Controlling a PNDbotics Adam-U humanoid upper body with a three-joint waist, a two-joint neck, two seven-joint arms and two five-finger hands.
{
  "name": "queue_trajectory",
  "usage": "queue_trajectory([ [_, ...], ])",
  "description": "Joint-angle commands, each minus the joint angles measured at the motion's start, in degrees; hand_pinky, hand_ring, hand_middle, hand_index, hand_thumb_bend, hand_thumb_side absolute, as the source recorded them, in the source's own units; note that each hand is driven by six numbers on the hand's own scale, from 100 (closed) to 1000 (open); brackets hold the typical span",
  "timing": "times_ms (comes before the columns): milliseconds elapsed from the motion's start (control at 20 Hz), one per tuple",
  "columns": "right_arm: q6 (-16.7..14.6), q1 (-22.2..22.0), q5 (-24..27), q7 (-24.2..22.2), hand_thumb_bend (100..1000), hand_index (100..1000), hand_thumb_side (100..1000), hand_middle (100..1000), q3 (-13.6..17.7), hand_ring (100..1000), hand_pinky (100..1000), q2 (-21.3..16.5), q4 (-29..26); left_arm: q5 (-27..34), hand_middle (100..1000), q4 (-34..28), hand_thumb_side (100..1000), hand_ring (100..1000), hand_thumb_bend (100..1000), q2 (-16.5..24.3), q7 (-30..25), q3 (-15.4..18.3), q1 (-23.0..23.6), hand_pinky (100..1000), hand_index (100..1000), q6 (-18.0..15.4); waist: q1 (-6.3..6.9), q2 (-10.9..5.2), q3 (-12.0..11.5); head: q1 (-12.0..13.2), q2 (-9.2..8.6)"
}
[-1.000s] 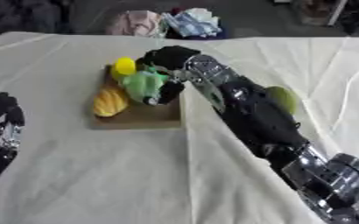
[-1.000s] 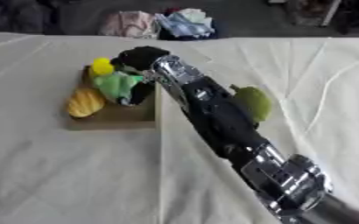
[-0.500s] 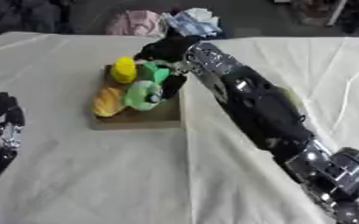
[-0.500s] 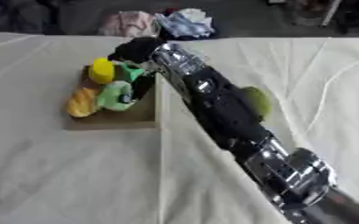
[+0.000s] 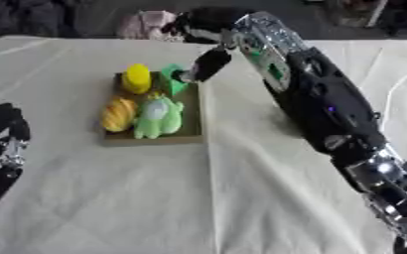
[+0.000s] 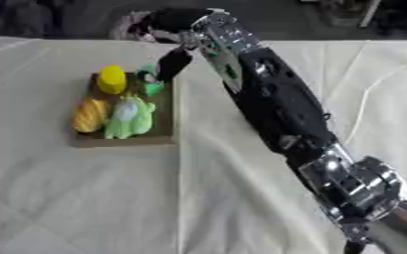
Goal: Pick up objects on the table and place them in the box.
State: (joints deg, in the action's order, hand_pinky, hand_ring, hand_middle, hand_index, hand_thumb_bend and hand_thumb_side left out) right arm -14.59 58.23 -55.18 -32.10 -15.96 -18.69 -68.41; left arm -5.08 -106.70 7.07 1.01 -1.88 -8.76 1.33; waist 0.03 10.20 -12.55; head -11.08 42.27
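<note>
1. the cloth-covered table (image 5: 111,198) spreads all round below your fingers; your right arm (image 5: 328,109) reaches across it from the near right.
2. the box (image 5: 192,136), a shallow brown tray, sits just below your right fingertips, its long axis running away from you.
3. your left hand (image 5: 3,149) rests idle at the lower left edge, well apart from the box; you cannot tell how its fingers lie.
4. your right hand (image 5: 209,30) hangs over the far right corner of the box. its dark fingers (image 5: 203,64) droop down, relaxed and spread, with nothing held; the tips sit just beside a small bright green piece (image 5: 172,79).
5. the pale green plush toy (image 5: 158,116) lies in the box nearer you than those fingers, long axis front to back. it looks soft and light; take it round the middle if it needs shifting.
6. the orange bread-shaped toy (image 5: 117,114) lies left of it, long axis the same way, probably light and squashy.
7. the yellow round toy (image 5: 137,78) sits in the far left corner, level with your fingertips; likely smooth, so cup it.
</note>
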Motion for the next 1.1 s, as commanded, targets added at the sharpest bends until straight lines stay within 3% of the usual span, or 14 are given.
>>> queue_trajectory([
  [50, 0.3, -0.8, 5.2, -1.8, 285, 994, 606, 854, 0.1, 856, 851, -4.7, -4.9, -0.2, 720, -0.8, 396, 827, 253, 1.2, 0.4, 0.5, -0.1, 717, 808, 0.0, 0.36, -1.94, 0.4, 0.6, -0.01],
  [400, 1.6, -9.7, 14.0, -6.4, 256, 970, 628, 858, -0.8, 860, 853, -11.9, -14.5, -0.5, 721, -0.6, 398, 828, 254, 1.4, 0.6, 0.8, 0.2, 718, 808, 0.0, 0.03, -2.08, 1.7, 1.4, -0.19],
  [450, 1.6, -11.1, 14.8, -7.3, 325, 969, 524, 858, -0.8, 861, 855, -12.9, -15.8, -0.6, 721, -0.6, 398, 828, 254, 1.4, 0.6, 0.8, 0.2, 717, 808, 0.0, -0.02, -2.07, 1.8, 1.5, -0.25],
  [500, 1.8, -12.5, 15.3, -8.3, 253, 966, 621, 861, -0.7, 862, 855, -13.8, -17.0, -0.6, 721, -0.6, 398, 829, 253, 1.5, 0.7, 0.8, 0.2, 718, 808, 0.0, -0.05, -2.05, 1.9, 1.6, -0.27],
  [600, 2.2, -15.1, 16.2, -9.8, 242, 967, 616, 862, -0.4, 864, 855, -15.2, -18.6, -0.7, 721, -0.6, 399, 829, 253, 1.5, 0.7, 0.9, 0.1, 718, 808, 0.0, -0.10, -2.00, 2.1, 1.7, -0.35],
  [850, 4.1, -20.3, 15.7, -10.8, 245, 968, 593, 867, 1.5, 868, 860, -17.5, -19.1, -0.8, 722, -0.5, 400, 830, 255, 1.5, 0.7, 1.0, 0.1, 718, 809, 0.1, -0.26, -1.87, 2.5, 1.9, -0.50],
  [1100, 5.1, -23.6, 11.7, -9.9, 253, 969, 574, 876, 3.5, 875, 867, -18.3, -16.9, -0.9, 722, -0.5, 401, 830, 253, 1.6, 0.7, 1.1, 0.1, 718, 809, 0.1, -0.34, -1.73, 2.6, 2.0, -0.67],
])
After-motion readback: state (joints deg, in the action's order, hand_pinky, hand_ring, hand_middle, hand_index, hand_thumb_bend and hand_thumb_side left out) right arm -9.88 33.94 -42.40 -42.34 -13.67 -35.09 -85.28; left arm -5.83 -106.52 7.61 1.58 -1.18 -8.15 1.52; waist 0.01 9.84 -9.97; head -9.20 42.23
